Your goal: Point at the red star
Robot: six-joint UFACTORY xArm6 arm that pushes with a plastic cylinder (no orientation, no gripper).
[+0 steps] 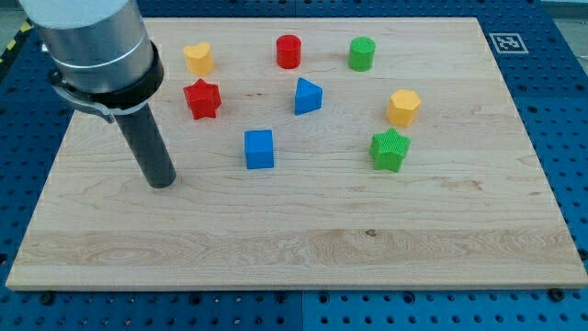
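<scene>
Camera view — red star [202, 98] up-right of my tip [162, 184], apart.

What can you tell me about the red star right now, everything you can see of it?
The red star is a small, chunky, matte block with blunt points, lying flat on the wooden board near the view's upper left. Nothing touches it. The yellow heart sits just above it, the blue cube lower right. My tip rests on the board below and left of it, apart.
</scene>
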